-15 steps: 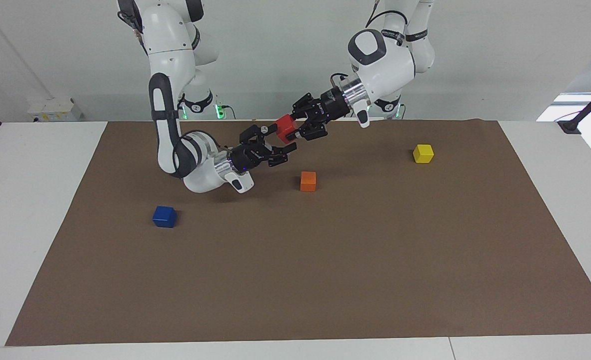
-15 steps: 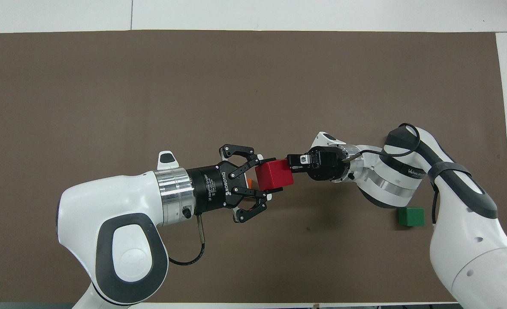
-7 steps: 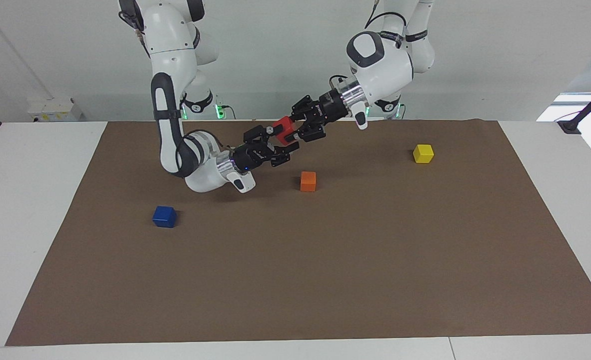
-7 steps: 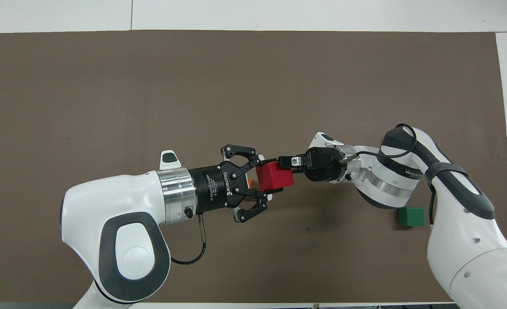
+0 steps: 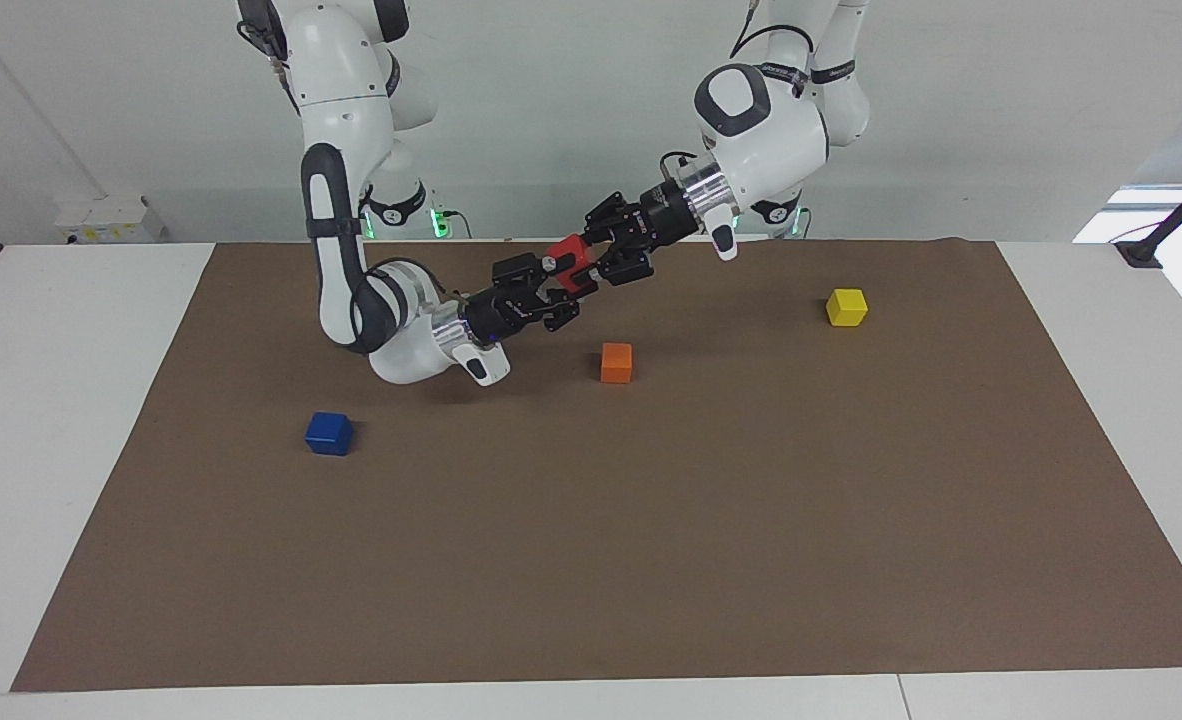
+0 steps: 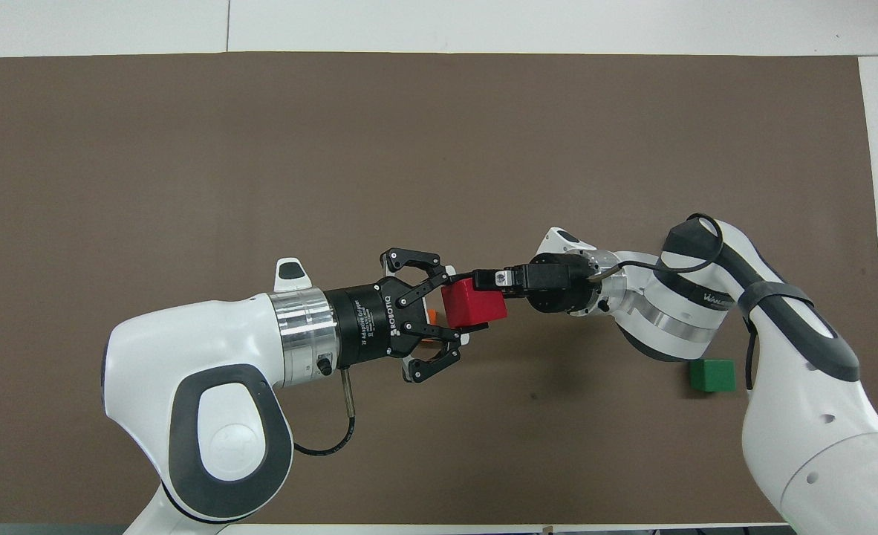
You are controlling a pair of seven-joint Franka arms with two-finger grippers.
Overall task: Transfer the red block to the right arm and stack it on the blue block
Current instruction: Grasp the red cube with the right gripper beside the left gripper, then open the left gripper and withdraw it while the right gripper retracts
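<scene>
Red block [image 5: 569,265] – likely light, rigid, flat-faced – pinched above the orange block [image 5: 616,362] by left end effector [image 5: 591,262] and right end effector [image 5: 559,288], on opposite faces.

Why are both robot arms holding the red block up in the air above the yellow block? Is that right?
Not quite. Both the left gripper and the right gripper do hold the red block in the air, but the orange block is the one lying below it, not the yellow block, which sits toward the left arm's end. The facing view shows this.
</scene>
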